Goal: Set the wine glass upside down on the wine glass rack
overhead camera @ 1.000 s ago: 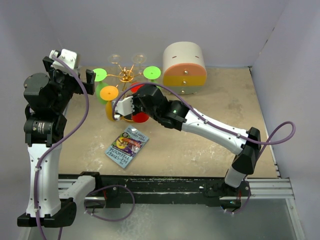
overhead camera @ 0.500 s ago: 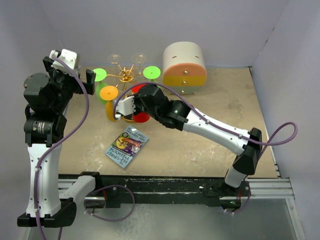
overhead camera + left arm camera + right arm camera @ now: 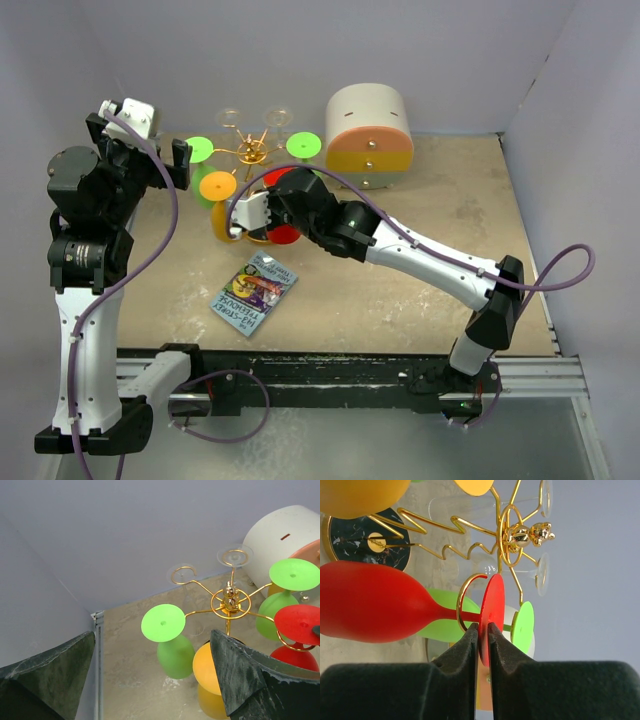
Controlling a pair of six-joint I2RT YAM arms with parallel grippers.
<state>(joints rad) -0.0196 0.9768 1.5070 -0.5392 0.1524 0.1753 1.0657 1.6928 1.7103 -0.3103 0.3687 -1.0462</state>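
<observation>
The wine glass (image 3: 375, 602) is solid red; the rack (image 3: 230, 599) is shiny gold wire on a black, pale-veined base (image 3: 347, 545) rimmed in gold. There are bright green glasses (image 3: 170, 642), an orange-yellow glass (image 3: 205, 667) and clear glasses (image 3: 235, 556). The drawer box (image 3: 370, 125) is white over orange, the booklet (image 3: 255, 290) blue with multicoloured print, the desk (image 3: 450, 190) mottled tan.

The red wine glass (image 3: 370, 602) was upside down, foot uppermost, its stem passing through an open loop of the wine glass rack (image 3: 230, 601). The rack stood upright: gold wire arms radiating from a central post on a round black, gold-rimmed base.
</observation>
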